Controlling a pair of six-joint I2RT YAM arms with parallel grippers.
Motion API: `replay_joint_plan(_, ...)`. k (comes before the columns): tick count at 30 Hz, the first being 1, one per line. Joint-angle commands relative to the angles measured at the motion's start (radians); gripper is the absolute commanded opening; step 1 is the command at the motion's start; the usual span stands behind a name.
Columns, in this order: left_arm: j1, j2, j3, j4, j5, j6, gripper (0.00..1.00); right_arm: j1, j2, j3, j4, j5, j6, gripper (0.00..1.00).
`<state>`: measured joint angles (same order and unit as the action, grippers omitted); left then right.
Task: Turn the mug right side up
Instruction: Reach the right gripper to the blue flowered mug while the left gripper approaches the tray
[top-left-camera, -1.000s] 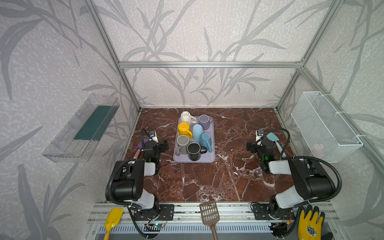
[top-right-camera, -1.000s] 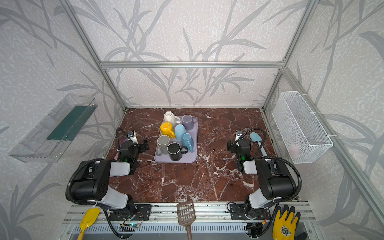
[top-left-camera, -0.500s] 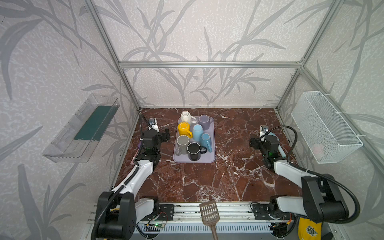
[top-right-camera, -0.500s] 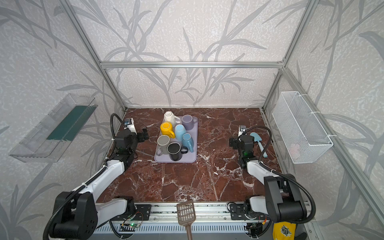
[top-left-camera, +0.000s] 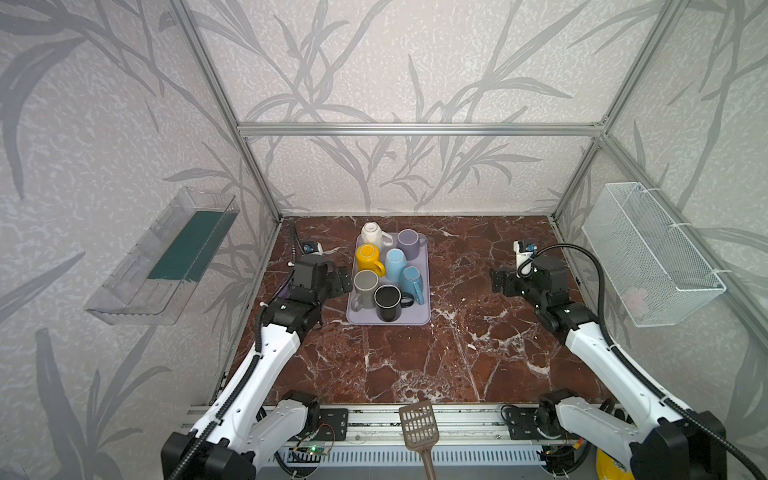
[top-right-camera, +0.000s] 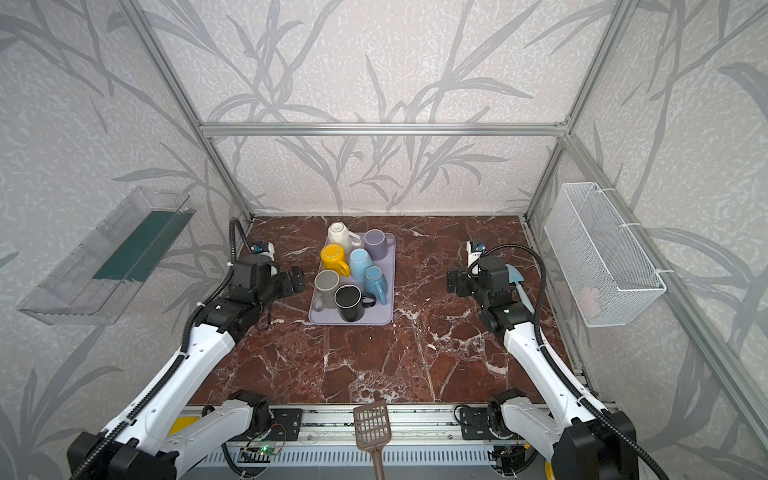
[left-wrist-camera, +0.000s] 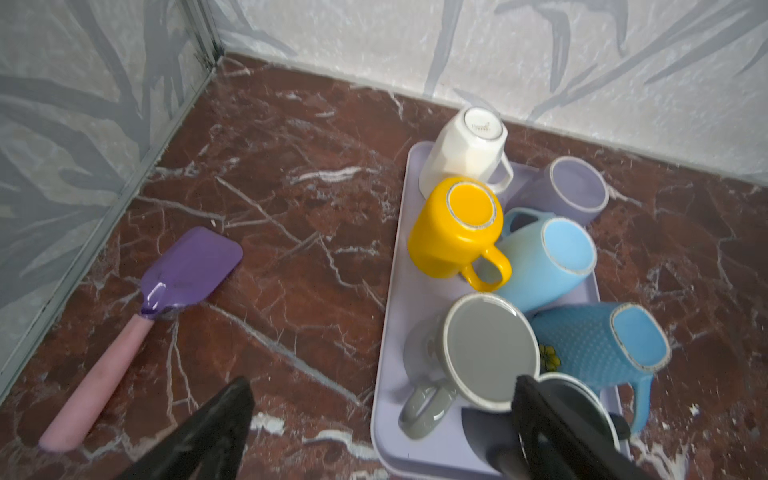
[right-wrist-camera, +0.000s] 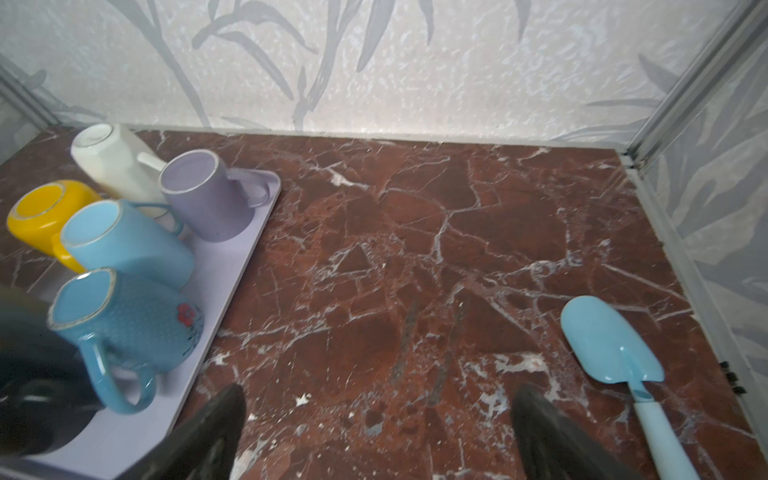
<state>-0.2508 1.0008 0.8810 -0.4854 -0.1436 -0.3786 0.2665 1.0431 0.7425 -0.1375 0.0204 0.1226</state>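
Note:
Several mugs stand base up on a lilac tray (top-left-camera: 365, 318) in both top views: white (top-left-camera: 371, 232), lilac (top-left-camera: 408, 243), yellow (top-left-camera: 368, 257), light blue (top-left-camera: 395, 262), textured blue (top-left-camera: 412, 279), grey (top-left-camera: 365, 286) and black (top-left-camera: 388, 301). My left gripper (top-left-camera: 343, 280) hangs open just left of the tray, level with the grey mug (left-wrist-camera: 490, 349); in the left wrist view one fingertip (left-wrist-camera: 536, 407) overlaps the black mug. My right gripper (top-left-camera: 498, 282) is open over bare floor, well right of the tray (right-wrist-camera: 232, 266).
A purple spatula (left-wrist-camera: 187, 266) with a pink handle lies by the left wall. A light blue spatula (right-wrist-camera: 611, 345) lies by the right wall. A brown slotted spatula (top-left-camera: 419, 424) rests on the front rail. A wire basket (top-left-camera: 652, 253) and a clear shelf (top-left-camera: 162, 257) hang on the side walls.
Both arms have unfolded from a tucked pose and stretched out, lifting their grippers off the floor. Both grippers stayed open. The mugs have not moved.

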Motion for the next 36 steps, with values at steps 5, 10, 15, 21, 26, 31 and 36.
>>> replay_joint_plan(5, -0.064, 0.074, 0.050, -0.231, -0.004, -0.040, 0.99, 0.207, 0.164, 0.177, -0.248, 0.027, 0.086, 0.99)
replay_joint_plan(10, -0.103, 0.114, 0.033, -0.216, -0.026, -0.013, 0.99, 0.300, 0.324, 0.324, -0.337, -0.034, 0.162, 0.95)
replay_joint_plan(15, -0.118, 0.151, 0.033, -0.212, 0.000, 0.007, 0.99, 0.388, 0.466, 0.465, -0.423, -0.017, 0.198, 0.90)
replay_joint_plan(21, -0.137, 0.172, 0.023, -0.199, -0.002, 0.035, 0.99, 0.433, 0.576, 0.561, -0.441, -0.012, 0.239, 0.73)
replay_joint_plan(26, -0.149, 0.177, 0.020, -0.189, -0.003, 0.049, 0.99, 0.451, 0.658, 0.645, -0.477, -0.020, 0.243, 0.68)
replay_joint_plan(31, -0.153, 0.195, 0.025, -0.193, -0.002, 0.053, 0.99, 0.463, 0.776, 0.750, -0.548, -0.031, 0.242, 0.60)
replay_joint_plan(36, -0.157, 0.227, 0.042, -0.217, 0.009, 0.062, 0.99, 0.480, 0.835, 0.807, -0.580, -0.028, 0.245, 0.52)
